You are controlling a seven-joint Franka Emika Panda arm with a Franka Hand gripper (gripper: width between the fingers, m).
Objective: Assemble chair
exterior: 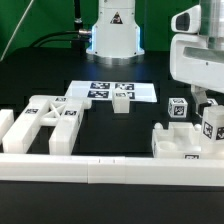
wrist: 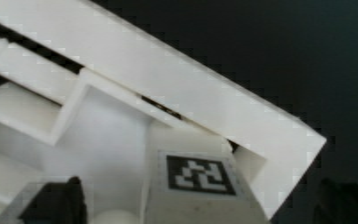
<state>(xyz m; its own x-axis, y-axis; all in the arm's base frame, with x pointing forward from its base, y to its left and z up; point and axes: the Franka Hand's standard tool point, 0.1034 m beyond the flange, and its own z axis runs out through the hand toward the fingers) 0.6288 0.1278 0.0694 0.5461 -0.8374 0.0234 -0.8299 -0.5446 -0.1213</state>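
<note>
**Chair parts lie apart, tool wide**

On the black tabletop [exterior: 140, 125], behind the long border rail [exterior: 110, 168], the chair's white parts lie apart: cut-out frames [exterior: 50, 118] at the exterior view's left; a cluster of tagged pieces [exterior: 188, 142] at its right; one small block [exterior: 122, 101] near the marker board [exterior: 145, 90]; the tool [exterior: 207, 100] hangs over the cluster, jaws spread wide.

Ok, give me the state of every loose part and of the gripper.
cut-out frames, lying flat, not joined to anything.
small block, upright beside the marker board.
tagged cube, standing alone, untouched.
flat panel, lying flat.
tagged block, upright at the flat panel's end on the exterior view's right.
gripper, just above the tagged block; open.
</note>
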